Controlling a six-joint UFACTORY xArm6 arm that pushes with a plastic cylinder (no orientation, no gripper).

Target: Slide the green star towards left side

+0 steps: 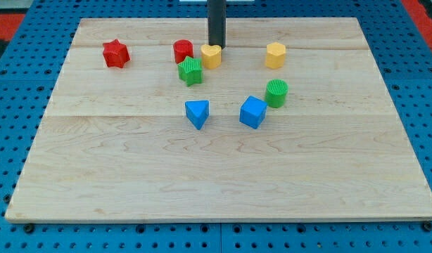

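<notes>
The green star (190, 71) lies on the wooden board (223, 176) in the upper middle of the view. It touches or nearly touches a red cylinder (183, 51) on its upper left and a yellow heart-shaped block (211, 55) on its upper right. My tip (215, 46) is at the end of the dark rod, just above the yellow heart block, up and to the right of the green star.
A red star (115, 53) lies at the upper left. A yellow hexagon block (275, 55) lies at the upper right. A green cylinder (276, 93), a blue cube (252, 112) and a blue triangle (197, 113) lie mid-board. Blue pegboard surrounds the board.
</notes>
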